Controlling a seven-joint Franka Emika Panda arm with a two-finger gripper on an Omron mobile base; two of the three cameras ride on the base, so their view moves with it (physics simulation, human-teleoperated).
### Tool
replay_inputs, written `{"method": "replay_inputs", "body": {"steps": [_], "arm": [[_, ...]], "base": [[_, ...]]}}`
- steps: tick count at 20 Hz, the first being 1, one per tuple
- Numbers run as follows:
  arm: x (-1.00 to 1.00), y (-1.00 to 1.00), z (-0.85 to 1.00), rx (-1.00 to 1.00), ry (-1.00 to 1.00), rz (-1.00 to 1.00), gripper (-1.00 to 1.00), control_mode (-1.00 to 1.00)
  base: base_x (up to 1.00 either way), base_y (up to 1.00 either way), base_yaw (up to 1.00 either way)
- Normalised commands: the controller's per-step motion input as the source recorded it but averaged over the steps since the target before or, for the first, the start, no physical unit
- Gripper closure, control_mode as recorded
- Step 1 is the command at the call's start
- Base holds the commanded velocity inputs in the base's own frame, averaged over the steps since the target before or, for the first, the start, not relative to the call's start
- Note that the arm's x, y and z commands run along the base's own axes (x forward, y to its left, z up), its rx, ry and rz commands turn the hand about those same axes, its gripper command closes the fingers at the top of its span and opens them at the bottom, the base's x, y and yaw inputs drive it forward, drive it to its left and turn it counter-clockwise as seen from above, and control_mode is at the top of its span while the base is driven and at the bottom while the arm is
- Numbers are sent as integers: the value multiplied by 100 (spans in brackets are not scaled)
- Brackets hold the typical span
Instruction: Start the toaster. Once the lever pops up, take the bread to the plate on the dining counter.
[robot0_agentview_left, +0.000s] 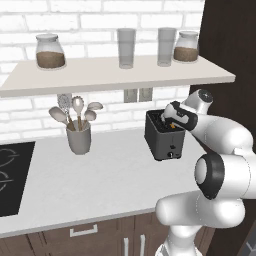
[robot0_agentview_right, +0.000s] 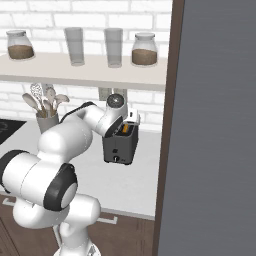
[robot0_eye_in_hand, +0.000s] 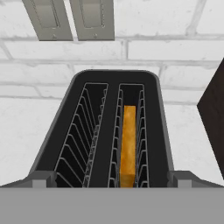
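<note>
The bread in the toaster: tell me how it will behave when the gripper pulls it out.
The bread is a thin slice standing on edge in one slot of the toaster, so probably light and fairly stiff, yet easily crushed. Wire guides crowd both faces, so it may snag unless lifted straight up.

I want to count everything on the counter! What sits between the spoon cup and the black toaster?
Nothing: in the left base view, bare pale worktop separates the grey utensil cup from the boxy dark toaster.
</note>
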Motion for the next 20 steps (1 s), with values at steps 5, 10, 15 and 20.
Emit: {"method": "replay_inputs", "body": {"steps": [5, 10, 15, 20], "arm": [[0, 0, 0, 0, 0, 0, -100, -100], [0, 0, 0, 0, 0, 0, -100, -100], [0, 0, 0, 0, 0, 0, -100, -100], [0, 0, 0, 0, 0, 0, -100, -100]], "base": [[0, 0, 0], [0, 0, 0], [0, 0, 0], [0, 0, 0]]}}
